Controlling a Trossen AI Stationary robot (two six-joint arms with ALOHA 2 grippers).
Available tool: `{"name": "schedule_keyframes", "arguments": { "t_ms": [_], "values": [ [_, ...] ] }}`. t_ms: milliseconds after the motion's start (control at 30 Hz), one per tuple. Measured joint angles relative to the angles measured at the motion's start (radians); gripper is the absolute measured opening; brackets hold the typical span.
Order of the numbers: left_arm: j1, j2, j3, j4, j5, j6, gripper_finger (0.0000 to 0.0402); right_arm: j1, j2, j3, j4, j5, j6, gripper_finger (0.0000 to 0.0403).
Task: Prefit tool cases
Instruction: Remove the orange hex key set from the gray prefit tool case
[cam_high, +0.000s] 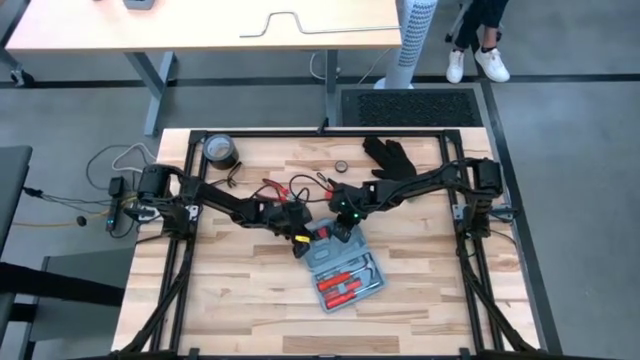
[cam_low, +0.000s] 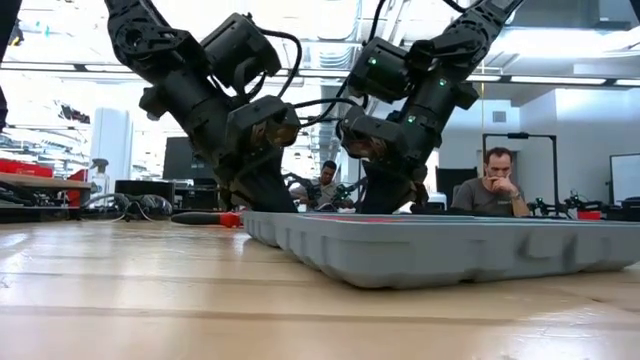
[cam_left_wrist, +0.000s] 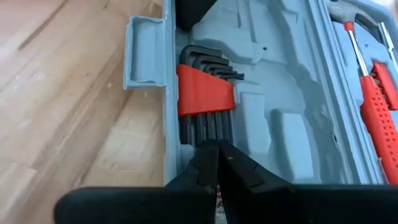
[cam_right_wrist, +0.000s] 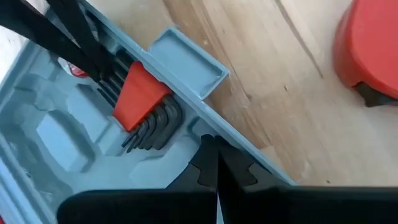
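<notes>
While your case (cam_high: 345, 268) lies open near the middle of the table (cam_high: 240, 300), both arms reach down to its far edge. Your left gripper (cam_left_wrist: 217, 163) has its fingers pressed together at the ends of the hex keys (cam_left_wrist: 205, 93), which sit in a red holder beside the handle tab (cam_left_wrist: 146, 53). Your right gripper (cam_right_wrist: 216, 167) is likewise closed, over the case rim. Red-handled tools (cam_high: 340, 285) sit in some of the other recesses.

Hex keys (cam_left_wrist: 205, 102) in tool case (cam_high: 343, 266), glove (cam_high: 392, 156) behind, tape roll (cam_high: 220, 152) far left.
</notes>
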Motion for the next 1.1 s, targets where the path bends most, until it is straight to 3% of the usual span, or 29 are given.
{"name": "schedule_keyframes", "arguments": {
  "t_ms": [233, 533, 833, 1100],
  "values": [
    [-0.015, -0.117, 0.001, -0.077, -0.011, 0.019, 0.0000, -0.005, 0.009, 0.002, 0.007, -0.010, 0.000, 0.0000],
    [-0.031, -0.104, -0.001, -0.217, -0.025, -0.031, 0.0000, -0.006, 0.011, 0.001, 0.020, -0.035, -0.002, 0.0000],
    [0.002, -0.018, 0.004, -0.132, -0.001, -0.041, 0.0000, -0.006, 0.010, 0.000, 0.003, -0.043, -0.017, 0.0000],
    [0.065, -0.013, 0.003, -0.108, 0.025, 0.017, 0.0000, -0.008, 0.010, 0.000, -0.002, -0.035, -0.036, 0.0000]
  ]
}}
